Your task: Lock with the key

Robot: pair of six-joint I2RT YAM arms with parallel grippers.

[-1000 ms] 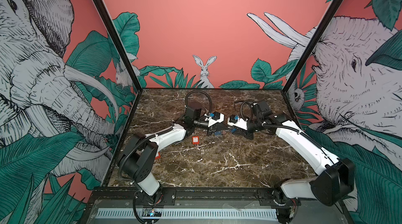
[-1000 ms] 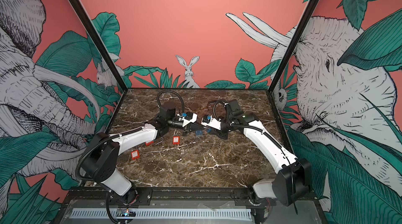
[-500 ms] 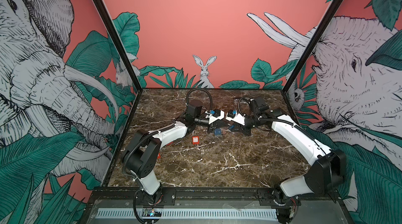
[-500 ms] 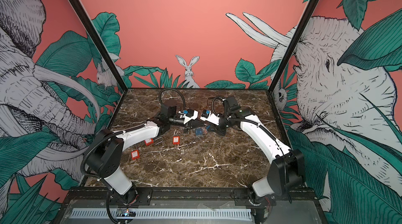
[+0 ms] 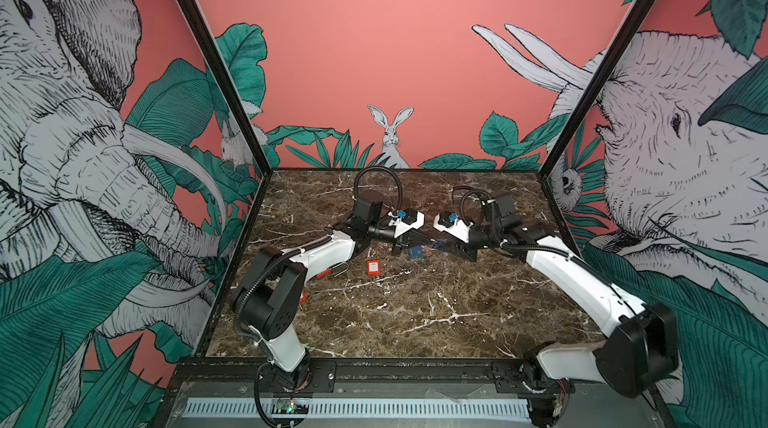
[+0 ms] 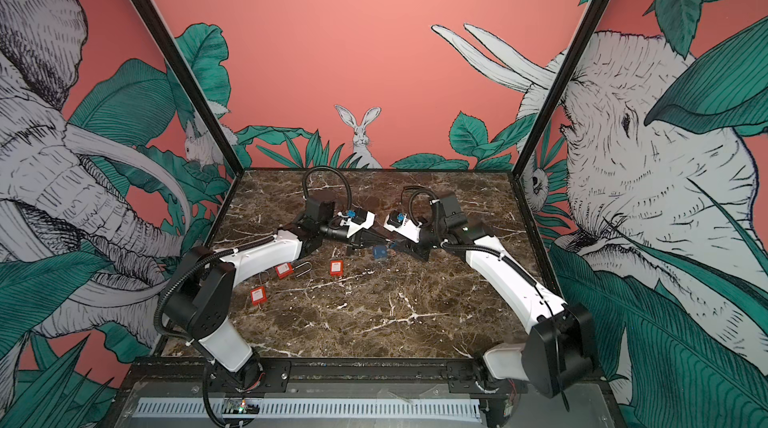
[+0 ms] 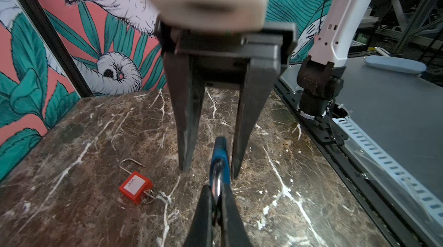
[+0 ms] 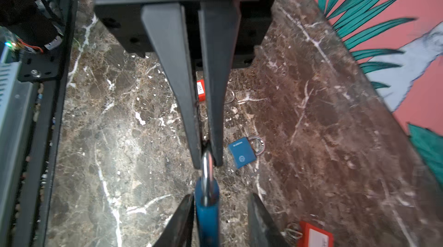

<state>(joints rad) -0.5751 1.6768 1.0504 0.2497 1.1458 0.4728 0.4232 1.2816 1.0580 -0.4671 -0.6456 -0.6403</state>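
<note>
**Marble table** (image 5: pixel 415 314): printed wall panels close three sides. A black front rail (image 5: pixel 407 376) carries both arm bases. The front edge of the slab is bare in both top views, and so is the strip along the back wall. The clutter sits mid-slab and toward the left wall.

**Left arm** (image 5: pixel 324 251): lies low across left-centre and partly hides two red padlocks in that top view.

**Right arm** (image 5: pixel 573 276): reaches in from front right. Its elbow covers the slab's front right corner.

**Left gripper** (image 8: pixel 207 163): fingers pinched tight on the steel shackle (image 8: pixel 206 171) of the held blue padlock (image 8: pixel 207 212), which is off the marble near table centre. The padlock is seen edge-on only, so the keyhole and any key cannot be made out. Its lower body is cut off by the picture edge in the right wrist view.

**Right gripper** (image 7: pixel 209 172): fingers apart, straddling the blue body and gripping nothing. The body sits close to one finger, contact not resolvable. The other finger stands clear.

**Loose blue padlock** (image 5: pixel 414 252): flat on the marble just in front of the meeting grippers. Its shackle looks shut.

**Red padlocks** (image 6: pixel 336 268): three counted in a top view, strung from centre toward the left arm.
- In the left wrist view, one shows an open shackle and a key ring (image 7: pixel 147 196).
- In the right wrist view, one is mostly hidden behind the left gripper's fingers and another is cut by the picture edge.
</note>
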